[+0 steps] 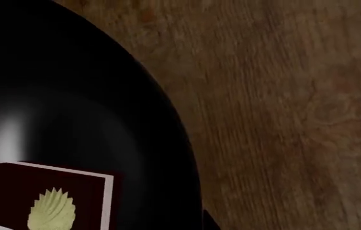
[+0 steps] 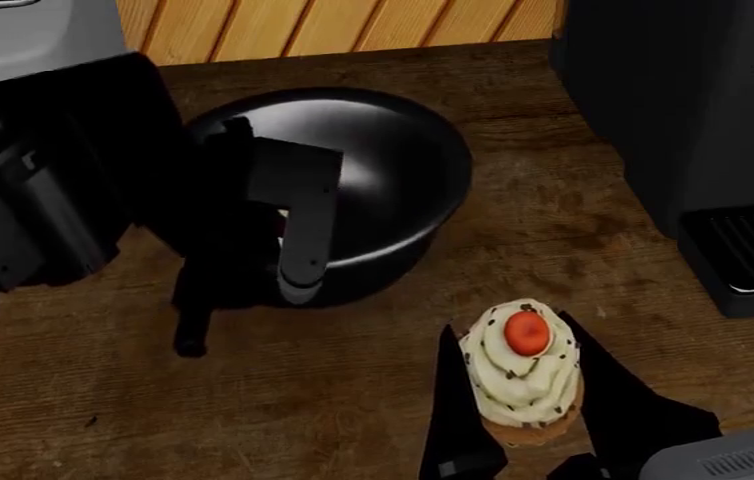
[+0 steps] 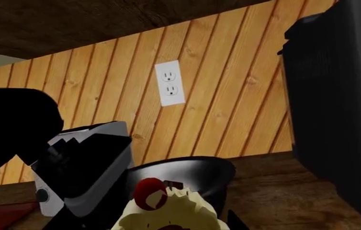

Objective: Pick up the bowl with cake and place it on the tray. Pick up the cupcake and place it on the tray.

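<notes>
Two grasps | left fingers [image 2: 300,215] clamping glossy black round bowl [image 2: 391,170] rim | right fingers [image 2: 517,400] flanking, apparently gripping, cream-swirled cherry cupcake [image 2: 524,375]

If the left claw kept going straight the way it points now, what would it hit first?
Most likely the bowl: the left wrist view looks straight into its black interior, with the cake inside. Whether the left claw meets rim, inner wall or cake first, depth is unclear.
</notes>
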